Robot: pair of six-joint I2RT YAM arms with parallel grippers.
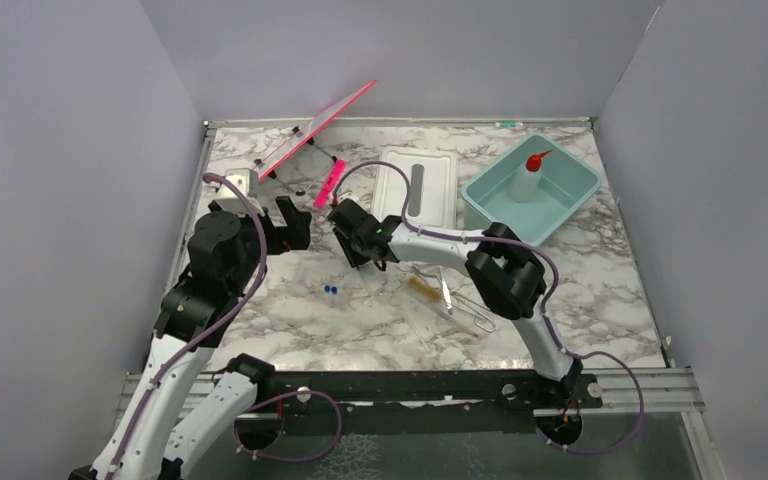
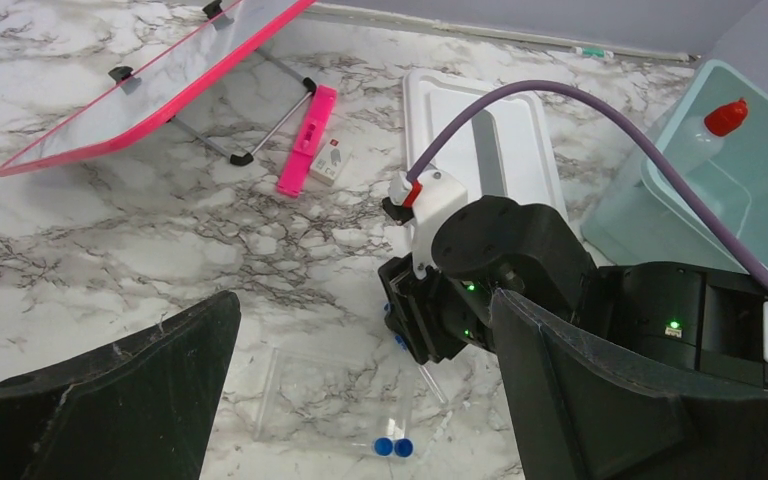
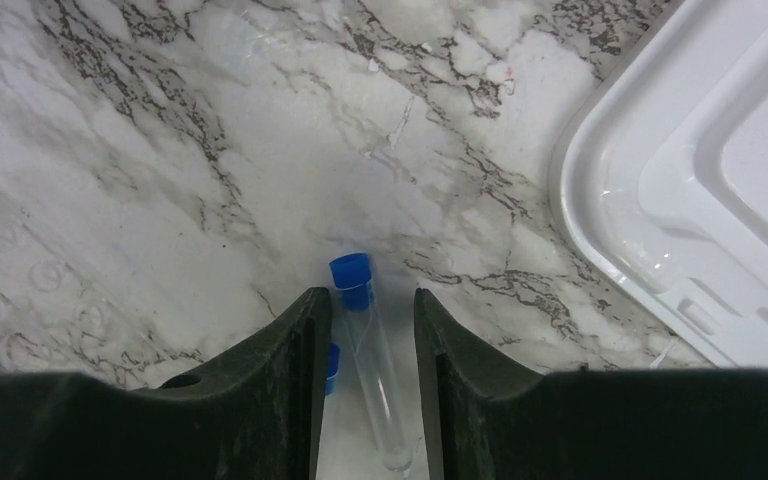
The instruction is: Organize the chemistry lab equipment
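On the marble surface (image 1: 290,320), the teal tub (image 1: 572,212) held the squeeze bottle (image 1: 528,180) upright. The left gripper (image 2: 365,305) hung empty, fingers spread wide. The right gripper (image 3: 371,297) straddled a blue-capped tube (image 3: 372,370) lying flat near the white lid (image 3: 700,200), fingers part-open, not yet clamped. The pick-up probably called for a square squeeze, then a lift toward the clear rack.

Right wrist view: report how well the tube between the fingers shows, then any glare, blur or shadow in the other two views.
Right wrist view: blue cap sharp, the clear tube faint against the marble, the right fingers dark, without detail. Left wrist view: sharp, the left fingers loom black, two more tubes show mostly as caps. Top view: even light, soft shadows, tubes barely visible.
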